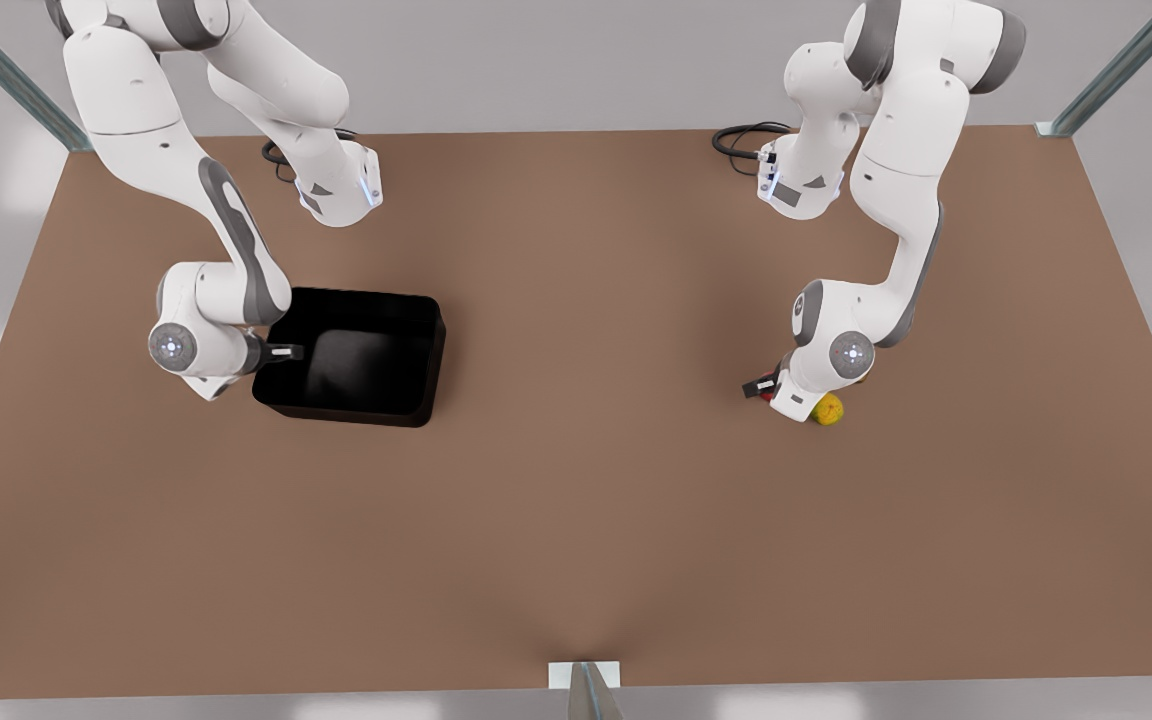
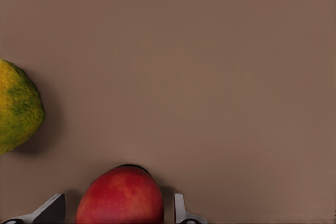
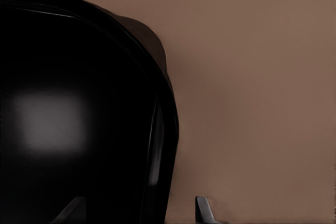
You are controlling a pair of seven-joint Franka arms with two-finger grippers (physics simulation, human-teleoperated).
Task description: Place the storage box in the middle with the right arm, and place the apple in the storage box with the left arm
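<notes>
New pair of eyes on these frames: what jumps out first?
The glossy black storage box on the front view's left, with the right gripper straddling its wall, one finger inside and one outside. On the front view's right, the left gripper is low over the table, open around the red apple, a yellow-green fruit lying apart beside it.

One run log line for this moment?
right pincer: open, astride box wall | left pincer: open around apple | box off-centre

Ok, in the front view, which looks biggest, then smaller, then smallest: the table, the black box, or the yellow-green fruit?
1. The table, by far.
2. The storage box.
3. The yellow-green fruit, tiny and partly hidden under the left arm.
</notes>
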